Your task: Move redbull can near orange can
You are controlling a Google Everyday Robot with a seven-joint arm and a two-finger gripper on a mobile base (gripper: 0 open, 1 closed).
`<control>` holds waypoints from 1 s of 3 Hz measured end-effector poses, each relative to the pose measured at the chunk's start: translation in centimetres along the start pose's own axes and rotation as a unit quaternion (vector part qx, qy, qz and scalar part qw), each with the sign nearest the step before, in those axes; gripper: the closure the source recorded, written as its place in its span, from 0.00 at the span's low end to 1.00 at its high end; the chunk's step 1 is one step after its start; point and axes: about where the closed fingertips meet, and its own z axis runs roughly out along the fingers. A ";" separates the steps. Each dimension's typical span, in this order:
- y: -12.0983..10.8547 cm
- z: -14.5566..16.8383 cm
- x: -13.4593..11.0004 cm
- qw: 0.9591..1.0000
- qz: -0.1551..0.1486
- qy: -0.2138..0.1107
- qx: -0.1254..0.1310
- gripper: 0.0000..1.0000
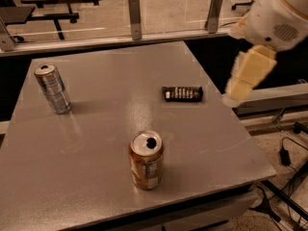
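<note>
The redbull can [53, 88], slim and silver-grey with bluish markings, stands upright at the far left of the grey table [110, 109]. The orange can [146, 160], wider and orange-brown with an open silver top, stands upright near the table's front edge, about a third of the table's width from the redbull can. My gripper [237, 96] hangs from the white arm [279, 18] at the upper right, just past the table's right edge and far from both cans. It holds nothing that I can see.
A black snack bar [182, 94] lies flat right of the table's centre, between the arm and the cans. A rail with metal posts [134, 11] runs behind the table. Cables [288, 153] lie on the floor at the right.
</note>
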 end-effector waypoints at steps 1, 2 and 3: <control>-2.6 2.2 -5.4 0.999 -0.014 -0.050 -0.011 0.00; -3.7 4.3 -11.0 0.997 -0.028 -0.075 -0.019 0.00; -2.8 7.2 -15.5 0.996 -0.033 -0.072 -0.028 0.00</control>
